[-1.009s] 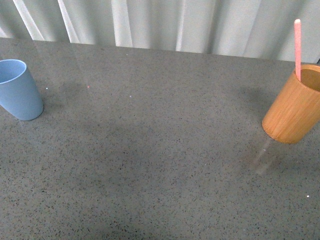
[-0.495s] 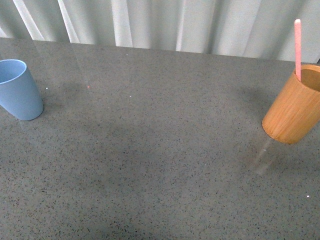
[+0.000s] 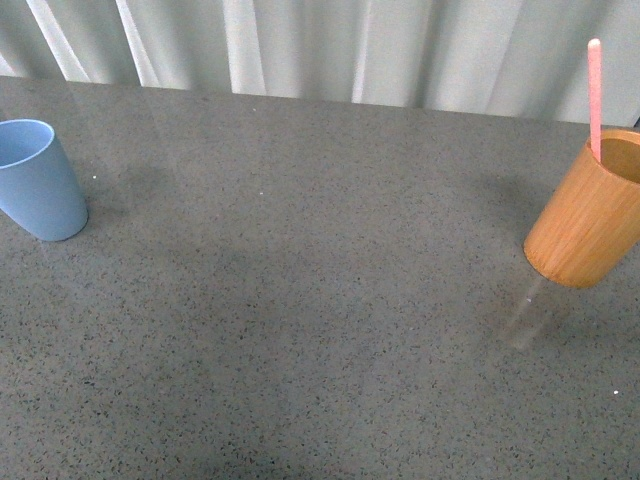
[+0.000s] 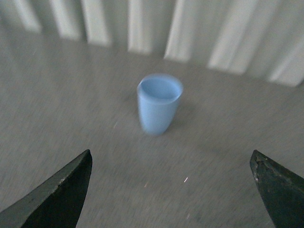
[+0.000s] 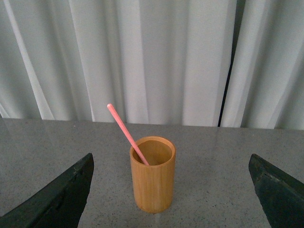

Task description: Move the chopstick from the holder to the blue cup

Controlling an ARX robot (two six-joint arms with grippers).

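Note:
The orange-brown wooden holder (image 3: 588,210) stands at the table's right edge with the pink chopstick (image 3: 595,95) leaning inside it. The light blue cup (image 3: 38,180) stands at the far left. Neither gripper shows in the front view. In the right wrist view the holder (image 5: 152,175) and chopstick (image 5: 126,133) stand ahead of my open, empty right gripper (image 5: 171,164). In the left wrist view the blue cup (image 4: 158,104) stands ahead of my open, empty left gripper (image 4: 171,161); that view is blurred.
A grey speckled table (image 3: 320,320) lies between cup and holder. White curtains (image 3: 330,45) hang along its far edge and show behind the holder in the right wrist view (image 5: 156,57).

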